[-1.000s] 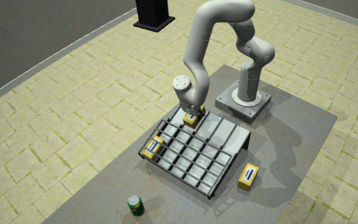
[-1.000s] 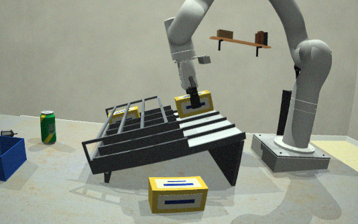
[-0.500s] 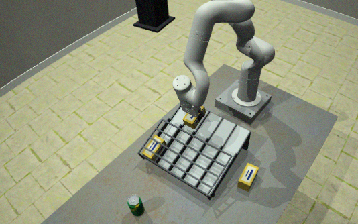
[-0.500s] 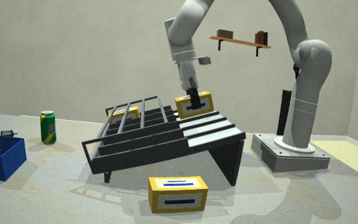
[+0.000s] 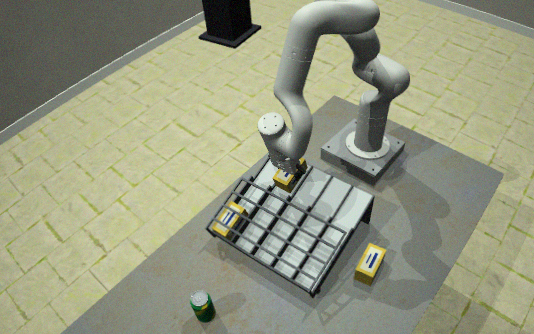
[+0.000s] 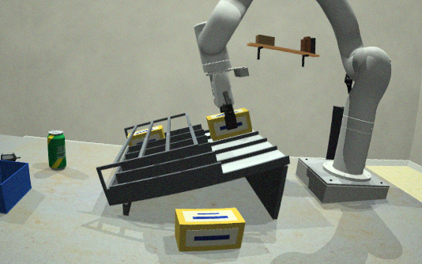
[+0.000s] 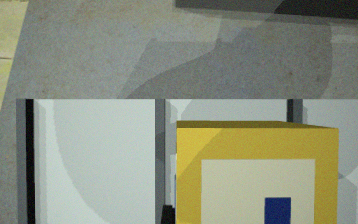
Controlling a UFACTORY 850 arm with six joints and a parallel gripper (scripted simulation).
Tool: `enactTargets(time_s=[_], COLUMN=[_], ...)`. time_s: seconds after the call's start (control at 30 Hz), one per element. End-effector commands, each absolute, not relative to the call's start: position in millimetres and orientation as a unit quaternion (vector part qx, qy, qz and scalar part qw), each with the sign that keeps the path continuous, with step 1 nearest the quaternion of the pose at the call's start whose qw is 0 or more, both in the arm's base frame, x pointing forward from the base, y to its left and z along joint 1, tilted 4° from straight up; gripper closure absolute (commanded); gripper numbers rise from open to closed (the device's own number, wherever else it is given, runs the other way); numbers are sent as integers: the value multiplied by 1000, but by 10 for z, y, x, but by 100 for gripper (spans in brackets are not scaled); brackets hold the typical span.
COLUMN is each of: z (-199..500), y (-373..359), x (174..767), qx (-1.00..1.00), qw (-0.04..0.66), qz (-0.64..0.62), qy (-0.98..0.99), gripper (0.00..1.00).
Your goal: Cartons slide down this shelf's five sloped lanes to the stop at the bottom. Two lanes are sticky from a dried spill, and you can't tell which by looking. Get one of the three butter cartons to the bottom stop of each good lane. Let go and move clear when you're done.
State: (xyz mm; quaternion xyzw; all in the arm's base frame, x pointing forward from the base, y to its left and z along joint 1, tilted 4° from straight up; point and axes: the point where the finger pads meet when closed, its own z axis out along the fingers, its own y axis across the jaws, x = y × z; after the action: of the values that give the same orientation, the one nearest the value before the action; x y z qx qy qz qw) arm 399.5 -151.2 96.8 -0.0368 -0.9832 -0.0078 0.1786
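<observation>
My gripper (image 5: 287, 172) is shut on a yellow butter carton (image 5: 285, 180) at the high end of the sloped shelf (image 5: 291, 227), over the second lane from the left edge; it also shows in the side view (image 6: 230, 122) and in the lower part of the wrist view (image 7: 256, 172). I cannot tell whether it touches the lane. A second butter carton (image 5: 228, 218) lies at the bottom stop of the outermost lane beside it (image 6: 147, 134). A third butter carton (image 5: 370, 262) (image 6: 210, 229) lies on the table next to the shelf's other side.
A green can (image 5: 202, 305) stands on the table below the shelf's low end. A blue bin (image 6: 1, 185) sits at the far left with a small dark object (image 6: 9, 156) behind it. The arm's base (image 5: 363, 150) stands behind the shelf's high end.
</observation>
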Motion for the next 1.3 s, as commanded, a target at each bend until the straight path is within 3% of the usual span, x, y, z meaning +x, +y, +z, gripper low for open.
enactTargets(time_s=[0.0, 1.27], z=[969, 923], y=[-1515, -1508], x=[4001, 3987], qx=[-37, -37], qw=[178, 178], qz=[-8, -8], qy=[-983, -983], gripper=[100, 100])
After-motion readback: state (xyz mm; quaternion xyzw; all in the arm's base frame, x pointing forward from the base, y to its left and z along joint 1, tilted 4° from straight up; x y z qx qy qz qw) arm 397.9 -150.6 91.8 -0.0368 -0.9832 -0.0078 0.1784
